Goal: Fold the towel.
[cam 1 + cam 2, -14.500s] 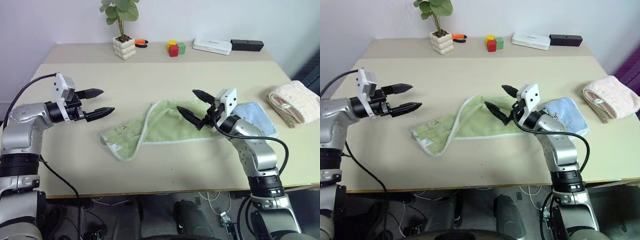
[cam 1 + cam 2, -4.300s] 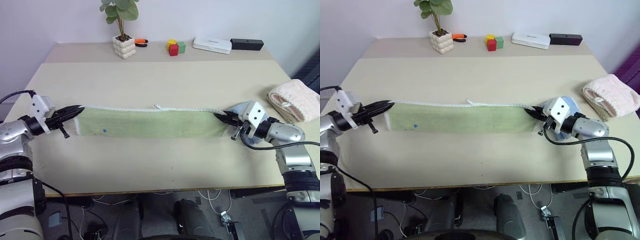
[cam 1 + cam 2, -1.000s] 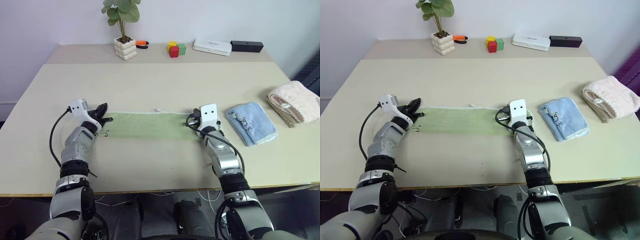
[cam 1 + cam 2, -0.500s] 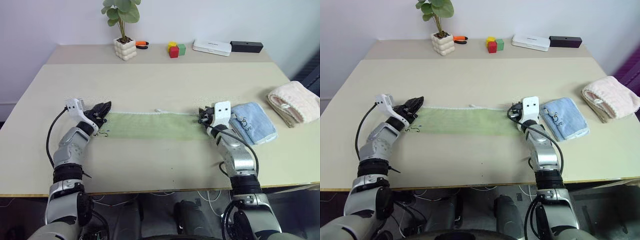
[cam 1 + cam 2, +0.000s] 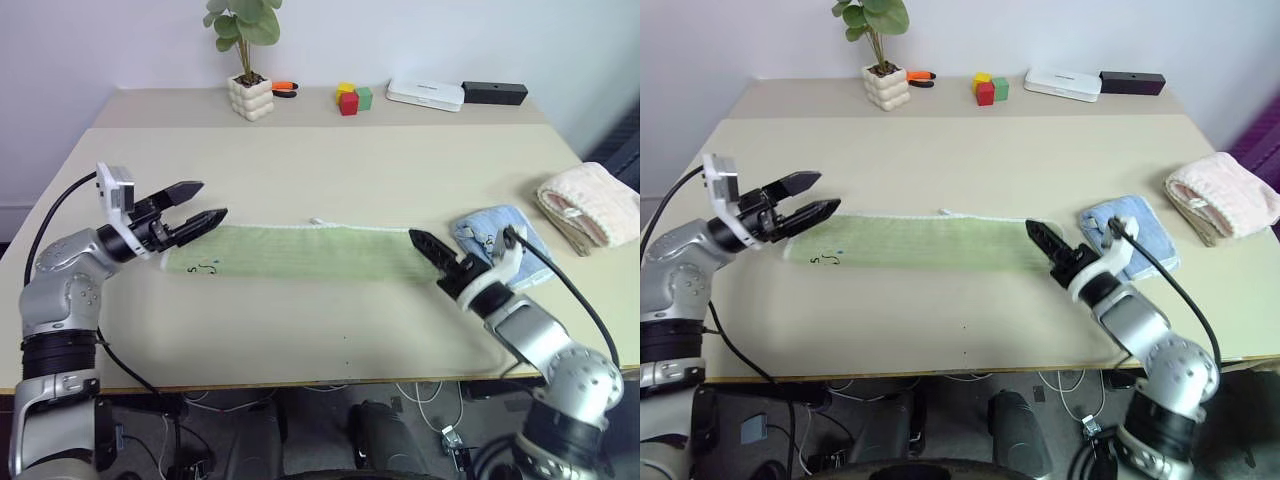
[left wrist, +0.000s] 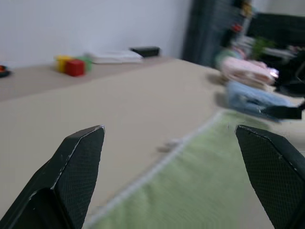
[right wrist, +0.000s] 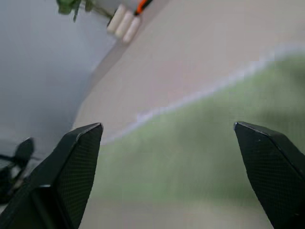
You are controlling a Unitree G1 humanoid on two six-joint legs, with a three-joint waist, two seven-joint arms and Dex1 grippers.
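Note:
The towel (image 5: pixel 310 252) lies flat on the table as a long, narrow light green strip with a white stitched far edge and a small dark mark (image 5: pixel 205 267) near its left end. My left gripper (image 5: pixel 212 200) hovers well above that left end, open and empty, pointing right along the strip. My right gripper (image 5: pixel 425 250) is at the towel's right end, pointing left, also open and empty. The left wrist view shows the towel (image 6: pixel 200 181) below the spread fingers (image 6: pixel 78 157). The right wrist view shows green cloth (image 7: pixel 190 157) between wide-apart fingers (image 7: pixel 76 152).
A light blue folded cloth (image 5: pixel 505 245) lies right behind my right gripper, and a pink-cream folded towel (image 5: pixel 590 215) sits at the table's right edge. Along the back stand a potted plant (image 5: pixel 248 95), coloured blocks (image 5: pixel 350 97), a white box (image 5: pixel 425 93) and a black box (image 5: pixel 494 92).
Both grippers have opened and let go of the towel's ends. They have lifted and drawn back towards me, the right wrist rolling over. The towel stays flat on the table.

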